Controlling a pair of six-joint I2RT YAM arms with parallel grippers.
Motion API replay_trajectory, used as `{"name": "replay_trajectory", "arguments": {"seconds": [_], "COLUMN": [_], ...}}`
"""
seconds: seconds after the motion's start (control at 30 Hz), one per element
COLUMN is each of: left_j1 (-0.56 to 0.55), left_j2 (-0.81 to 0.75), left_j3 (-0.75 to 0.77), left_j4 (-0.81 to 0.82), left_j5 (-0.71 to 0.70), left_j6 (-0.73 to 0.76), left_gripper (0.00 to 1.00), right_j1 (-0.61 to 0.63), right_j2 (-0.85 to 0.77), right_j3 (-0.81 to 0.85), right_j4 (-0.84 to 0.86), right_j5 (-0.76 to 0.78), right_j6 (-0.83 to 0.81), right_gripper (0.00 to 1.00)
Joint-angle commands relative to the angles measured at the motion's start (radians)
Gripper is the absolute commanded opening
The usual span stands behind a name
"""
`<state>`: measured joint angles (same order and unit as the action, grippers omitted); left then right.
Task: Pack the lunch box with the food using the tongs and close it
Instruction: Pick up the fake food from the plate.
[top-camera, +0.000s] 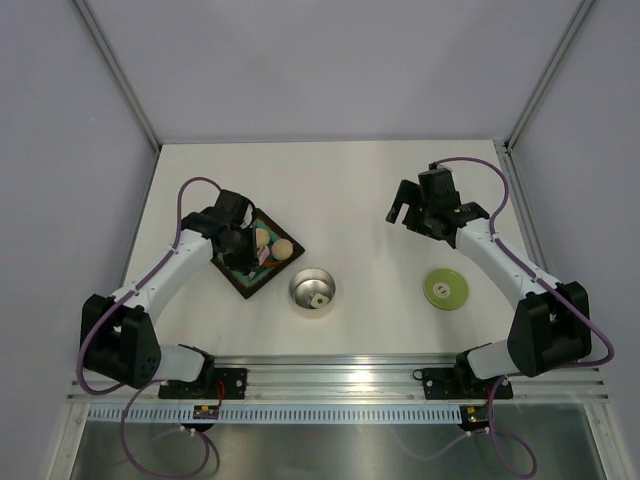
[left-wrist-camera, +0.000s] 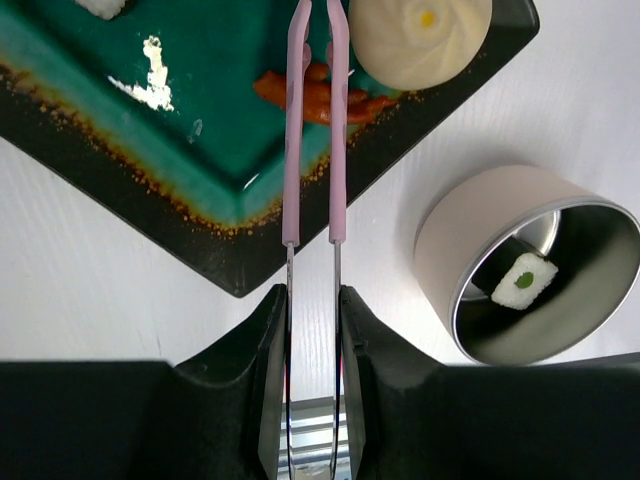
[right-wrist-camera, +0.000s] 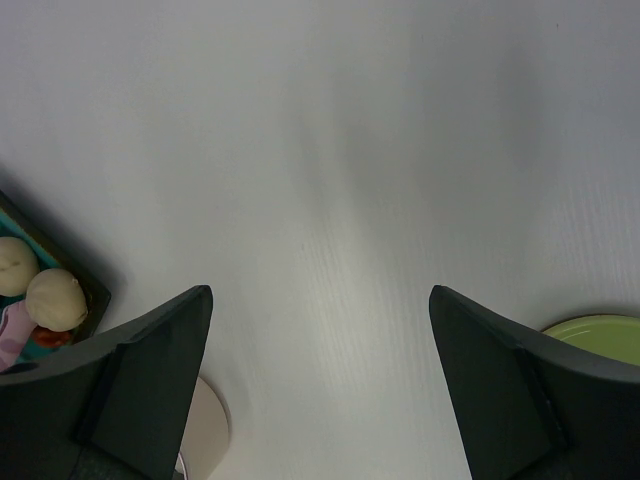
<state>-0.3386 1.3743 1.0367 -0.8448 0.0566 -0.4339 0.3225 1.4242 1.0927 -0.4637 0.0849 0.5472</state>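
My left gripper (left-wrist-camera: 313, 300) is shut on the pink tongs (left-wrist-camera: 338, 150), holding their two thin arms close together. It hangs over the dark tray (top-camera: 243, 283). The tong arms reach across a red-orange bit of food (left-wrist-camera: 368, 104) on the teal inside, and their tips run past the frame's top edge. A beige bun (left-wrist-camera: 420, 35) lies just right of them. The steel lunch box (left-wrist-camera: 470, 240) stands beside the tray with a white cube (left-wrist-camera: 524, 280) inside. The lime-green lid (top-camera: 446, 289) lies flat at the right. My right gripper (right-wrist-camera: 320, 300) hangs open and empty above bare table.
The tray (left-wrist-camera: 150, 130) holds more food: beige balls (top-camera: 284, 247) and a white piece (left-wrist-camera: 100, 5) at its far side. In the right wrist view the lid's rim (right-wrist-camera: 600, 330) shows at right and the tray corner with two buns (right-wrist-camera: 58, 298) at left.
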Motion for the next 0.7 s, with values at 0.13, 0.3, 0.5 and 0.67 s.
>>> {"name": "replay_trajectory", "arguments": {"seconds": [0.13,0.3,0.5,0.67], "left_j1": [0.004,0.004,-0.007,-0.092], "left_j2": [-0.125,-0.175,-0.228,-0.192], "left_j3": [-0.038,-0.032,-0.017,-0.027], "left_j4": [-0.063,-0.105,-0.123,-0.131], "left_j5": [0.008,0.012,0.035,0.084], "left_j6": [0.023,0.027,0.052,0.066], "left_gripper": [0.00,0.00,0.00,0.00], "right_j1": [0.004,0.004,0.003,0.003], "right_j2": [-0.018,-0.019,-0.028,-0.024], "right_j3": [0.010,0.003,-0.005,-0.002], "right_j4": [0.023,0.025,0.026,0.028], "right_j5": [-0.011,-0.013,-0.014,-0.016], "right_j6": [0.011,0.014,0.017,0.019], "right_gripper": [0.97,0.97,0.97,0.97]}}
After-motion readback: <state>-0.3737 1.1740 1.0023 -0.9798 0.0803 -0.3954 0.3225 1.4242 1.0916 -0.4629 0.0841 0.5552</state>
